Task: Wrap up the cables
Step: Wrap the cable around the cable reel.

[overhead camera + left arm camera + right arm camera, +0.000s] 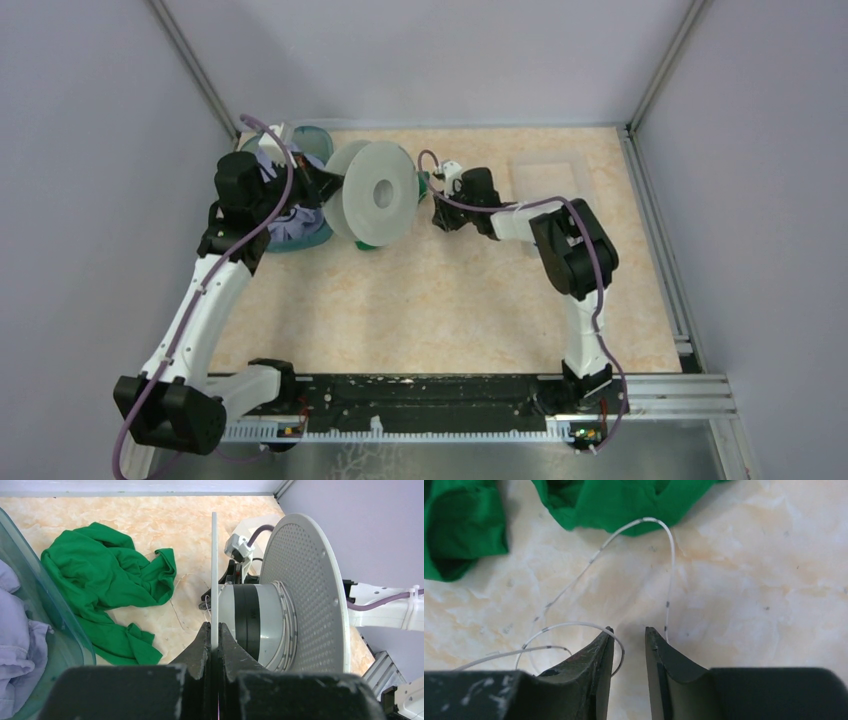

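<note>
Cable [669, 555], whitish, hair-thin: loose loops on worktop [749, 580], around the tips of the right fingers [594, 665].
Likely light, limp, springy and slippery; best pinched on the straight run beside one tip. Right fingers apart, nothing between them. Left fingers [200, 645] clamped on spool [305, 580] flange.

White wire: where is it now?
In the right wrist view, the white wire loops on the table from the right gripper up to the green cloth.
</note>
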You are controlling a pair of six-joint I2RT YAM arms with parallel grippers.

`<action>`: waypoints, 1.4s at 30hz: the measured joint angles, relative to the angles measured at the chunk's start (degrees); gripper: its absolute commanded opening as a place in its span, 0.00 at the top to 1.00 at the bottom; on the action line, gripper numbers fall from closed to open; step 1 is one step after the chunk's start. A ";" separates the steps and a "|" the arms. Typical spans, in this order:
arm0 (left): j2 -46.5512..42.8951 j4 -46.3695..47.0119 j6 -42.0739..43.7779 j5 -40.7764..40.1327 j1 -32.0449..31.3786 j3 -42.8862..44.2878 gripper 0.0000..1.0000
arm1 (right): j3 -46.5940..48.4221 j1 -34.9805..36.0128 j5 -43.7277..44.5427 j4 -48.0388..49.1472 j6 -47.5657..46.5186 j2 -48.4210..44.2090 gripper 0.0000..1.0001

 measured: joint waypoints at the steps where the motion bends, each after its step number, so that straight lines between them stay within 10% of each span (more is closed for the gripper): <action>1: -0.04 0.13 -0.09 0.13 0.04 -0.11 1.00 | -0.79 0.26 1.33 0.50 -0.07 0.00 0.78; 13: -2.01 0.00 -0.22 0.66 2.38 -0.76 1.00 | -5.99 0.87 18.53 1.62 -3.67 -6.71 0.98; 29: -2.78 -5.16 1.33 -7.72 6.05 2.71 1.00 | -7.58 -9.29 26.71 -7.37 -19.93 -33.40 0.94; 42: -2.73 -5.95 1.99 -9.90 7.89 3.78 1.00 | -8.41 -12.81 29.33 -15.23 -29.79 -37.53 0.82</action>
